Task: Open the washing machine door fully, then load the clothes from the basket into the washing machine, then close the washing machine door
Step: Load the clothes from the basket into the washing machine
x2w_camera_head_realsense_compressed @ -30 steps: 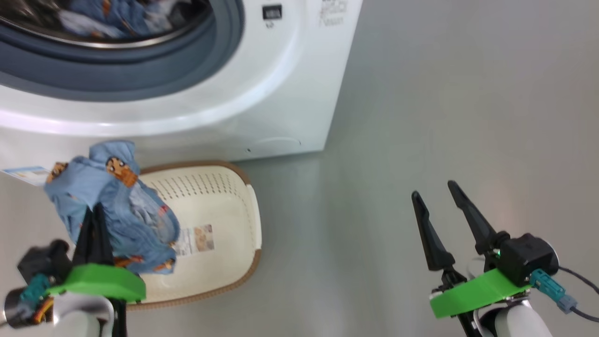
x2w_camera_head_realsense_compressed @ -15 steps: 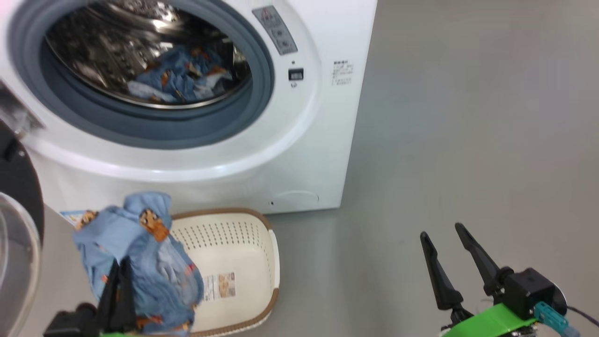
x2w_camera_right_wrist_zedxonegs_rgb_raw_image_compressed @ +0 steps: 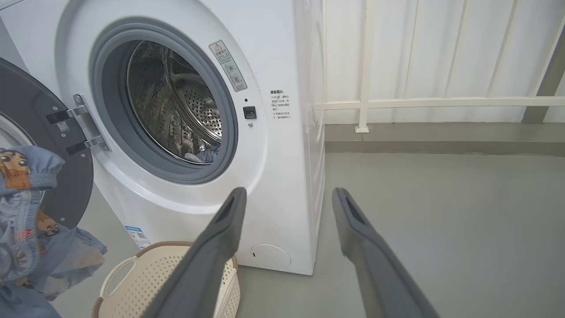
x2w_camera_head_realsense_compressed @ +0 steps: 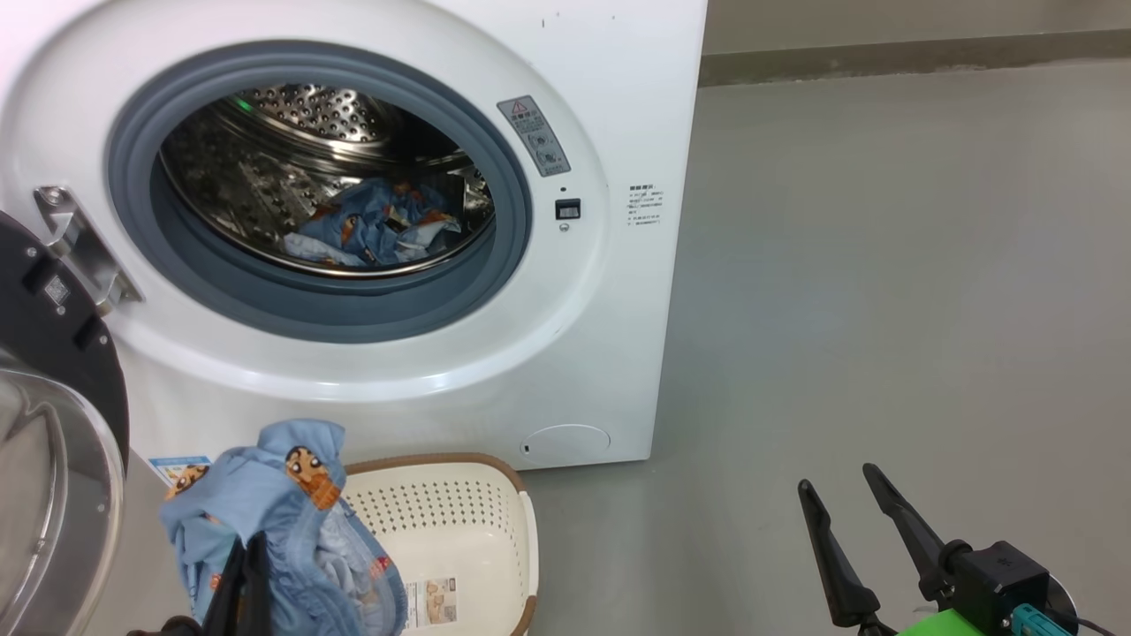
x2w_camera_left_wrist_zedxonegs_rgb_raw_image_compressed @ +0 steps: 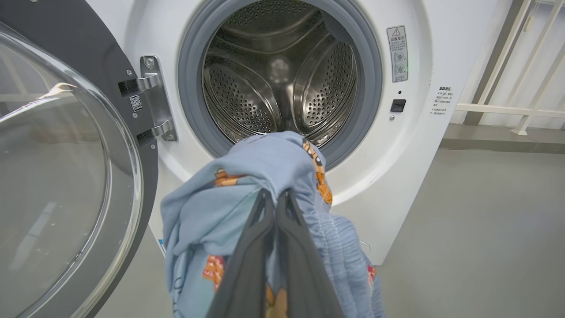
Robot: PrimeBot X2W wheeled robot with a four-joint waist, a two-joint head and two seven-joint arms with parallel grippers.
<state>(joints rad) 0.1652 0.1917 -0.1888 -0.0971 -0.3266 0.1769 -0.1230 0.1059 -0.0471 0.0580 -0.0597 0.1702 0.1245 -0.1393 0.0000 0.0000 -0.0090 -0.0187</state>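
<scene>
The washing machine (x2w_camera_head_realsense_compressed: pixel 583 336) stands ahead, and its door (x2w_camera_head_realsense_compressed: pixel 53 459) is swung wide open to the left on a metal hinge. Some blue clothes (x2w_camera_head_realsense_compressed: pixel 375 234) lie in the steel drum. My left gripper (x2w_camera_head_realsense_compressed: pixel 247 546) is shut on another blue printed garment (x2w_camera_head_realsense_compressed: pixel 283 495), held up over the left end of the basket (x2w_camera_head_realsense_compressed: pixel 468 521). In the left wrist view the garment (x2w_camera_left_wrist_zedxonegs_rgb_raw_image_compressed: pixel 212 212) drapes over my left gripper (x2w_camera_left_wrist_zedxonegs_rgb_raw_image_compressed: pixel 276 196), in front of the drum mouth. My right gripper (x2w_camera_head_realsense_compressed: pixel 844 495) hangs open and empty over the floor at the lower right.
Bare grey floor (x2w_camera_head_realsense_compressed: pixel 884 309) spreads to the right of the machine. A white railing (x2w_camera_right_wrist_zedxonegs_rgb_raw_image_compressed: pixel 441 102) and wall run behind it. The basket (x2w_camera_right_wrist_zedxonegs_rgb_raw_image_compressed: pixel 145 282) sits against the machine's lower front, with a paper label (x2w_camera_head_realsense_compressed: pixel 433 590) inside. A blue sticker (x2w_camera_head_realsense_compressed: pixel 177 468) is low on the machine.
The head camera has tilted up, bringing the drum and the open door into view. The left gripper still holds the garment by the basket. The right gripper stays open.
</scene>
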